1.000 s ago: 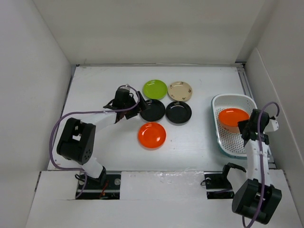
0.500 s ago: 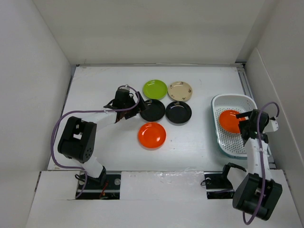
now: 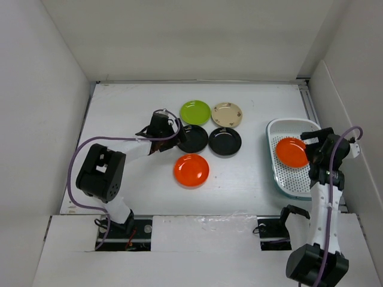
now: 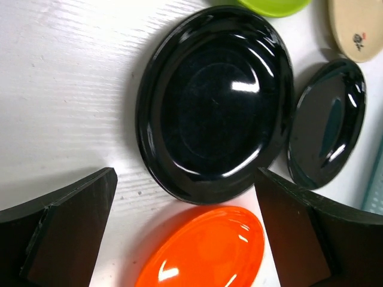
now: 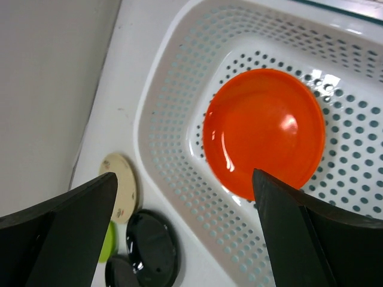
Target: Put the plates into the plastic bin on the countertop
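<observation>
An orange plate (image 3: 291, 152) (image 5: 263, 131) lies flat in the plastic bin (image 3: 281, 124) (image 5: 161, 119) at the right of the countertop (image 3: 131, 107). My right gripper (image 3: 313, 149) (image 5: 184, 175) hangs open above it, holding nothing. A green plate (image 3: 195, 112), a beige plate (image 3: 227, 113), two black plates (image 3: 192, 138) (image 3: 225, 142) and a second orange plate (image 3: 191, 170) sit mid-counter. My left gripper (image 3: 175, 134) (image 4: 183, 176) is open, low at the left black plate's (image 4: 215, 101) left rim, the orange plate (image 4: 206, 248) below it.
White walls close in the countertop on three sides. The bin's near half (image 3: 296, 179) holds nothing. The second black plate (image 4: 326, 131) lies close beside the one at my left gripper. Both arm bases stand at the near edge.
My right gripper opened and let the orange plate drop flat into the bin, then rose. My left gripper edged closer to the left black plate.
</observation>
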`<state>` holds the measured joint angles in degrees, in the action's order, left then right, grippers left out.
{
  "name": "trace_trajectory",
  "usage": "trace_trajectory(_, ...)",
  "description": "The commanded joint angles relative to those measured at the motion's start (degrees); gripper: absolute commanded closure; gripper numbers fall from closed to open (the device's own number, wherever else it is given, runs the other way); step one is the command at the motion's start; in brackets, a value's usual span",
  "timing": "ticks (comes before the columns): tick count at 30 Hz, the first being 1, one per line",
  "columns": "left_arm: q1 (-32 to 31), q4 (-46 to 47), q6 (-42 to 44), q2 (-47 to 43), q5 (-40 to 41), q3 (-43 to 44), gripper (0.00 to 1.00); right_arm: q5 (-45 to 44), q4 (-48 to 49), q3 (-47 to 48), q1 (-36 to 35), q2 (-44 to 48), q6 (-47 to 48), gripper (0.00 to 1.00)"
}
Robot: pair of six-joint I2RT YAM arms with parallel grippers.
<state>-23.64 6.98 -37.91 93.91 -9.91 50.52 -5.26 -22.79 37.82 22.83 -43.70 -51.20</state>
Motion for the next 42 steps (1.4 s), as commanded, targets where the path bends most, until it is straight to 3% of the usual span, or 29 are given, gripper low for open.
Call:
trace_trajectory(1,0.1,-0.8,1.0,2.1,1.9,2.8,0.02,7.9,0.0,3.0,0.3,2.8,2.4,0.0)
trace_trajectory(8,0.1,-2.0,-0.8,7.9,4.4,4.1,0.36,17.2,-2.4,6.8,0.3,5.5,4.2,0.0)
trace_trajectory(10,0.1,-2.0,-1.5,9.0,4.4,4.7,0.53,18.7,-2.4,7.4,0.3,6.7,4.8,0.0)
trace_trajectory(11,0.1,-2.0,-1.5,9.5,4.4,5.2,0.74,19.4,-2.4,7.4,0.3,6.7,4.8,0.0)
trace_trajectory(14,0.1,-2.5,-2.7,10.1,4.4,5.2,0.97,22.9,-1.7,7.4,0.3,7.3,4.8,0.0)
trace_trajectory(15,0.1,-2.5,-2.7,9.4,5.0,5.2,1.0,24.5,-1.0,7.4,0.3,7.3,4.8,0.01)
trace_trajectory(19,0.1,-4.7,-3.9,5.0,8.9,3.4,1.0,29.7,2.2,6.9,0.3,7.3,4.8,0.01)
trace_trajectory(24,0.1,-5.3,-3.3,-4.0,10.1,2.0,1.0,41.1,14.4,2.0,-3.6,4.7,4.3,0.03)
trace_trajectory(29,0.1,-5.3,-0.2,-12.5,2.4,3.1,1.0,38.8,18.5,3.7,-17.6,-1.0,9.8,0.03)
trace_trajectory(33,0.1,-5.3,1.1,-15.9,-4.8,5.1,1.0,35.4,19.0,7.9,-33.1,-9.2,15.4,0.01)
trace_trajectory(42,0.1,-1.5,1.8,-20.4,-21.3,5.7,1.0,33.5,29.0,12.1,-43.2,-27.1,16.0,0.03)
